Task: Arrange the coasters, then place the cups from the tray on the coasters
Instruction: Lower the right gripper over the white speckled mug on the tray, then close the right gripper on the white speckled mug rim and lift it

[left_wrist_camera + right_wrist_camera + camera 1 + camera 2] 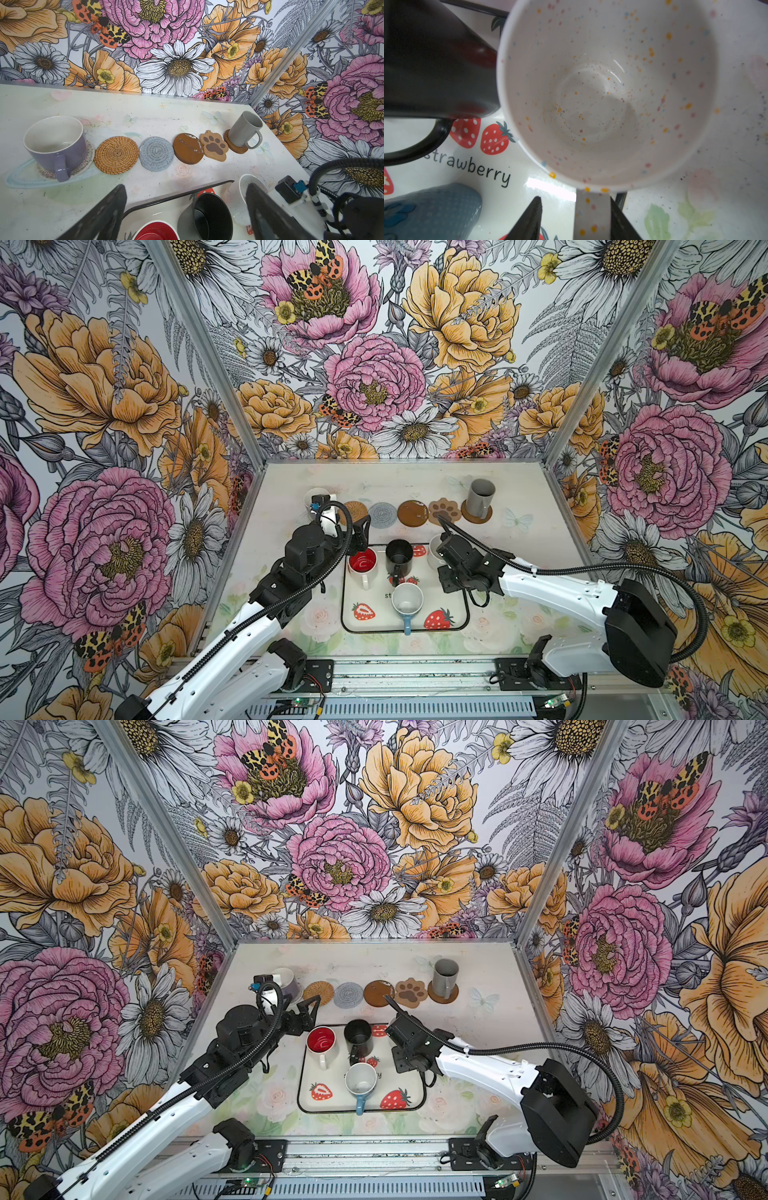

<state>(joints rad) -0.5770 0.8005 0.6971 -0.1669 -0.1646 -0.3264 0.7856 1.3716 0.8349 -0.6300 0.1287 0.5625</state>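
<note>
Here, the right gripper [575, 197] is straddling the handle [591, 214] of the speckled white mug [602, 83], which is standing at the edge of the strawberry tray [411, 176]. Its jaws are not yet clamped. One finger is lying against the handle, and the opposite finger is standing clear of it. The mug's bowl is sitting just past the fingertips.

On the clear finger's side, the black mug [436, 62] is crowding in just beside the speckled one. The light blue mug [431, 207] is standing back toward the wrist.

The left gripper [186, 187] is hanging with its jaws spread wide, holding nothing. The red-inside mug [155, 230] is sitting below the gap between its fingers.

Beyond its fingertips a row of coasters is running across the table:
- the beaded coaster [87, 158], with the lilac mug [56, 145] on it
- the rattan coaster [116, 154]
- the grey spiral coaster [156, 153]
- a bare brown disc [188, 148]
- the paw coaster [214, 146]
- a second brown disc [234, 148], carrying the tall grey mug [243, 128]

The pale table [145, 116] is showing faint printed roses and butterflies. Floral walls [374, 364] with large pink and orange blooms are enclosing it on three sides.
</note>
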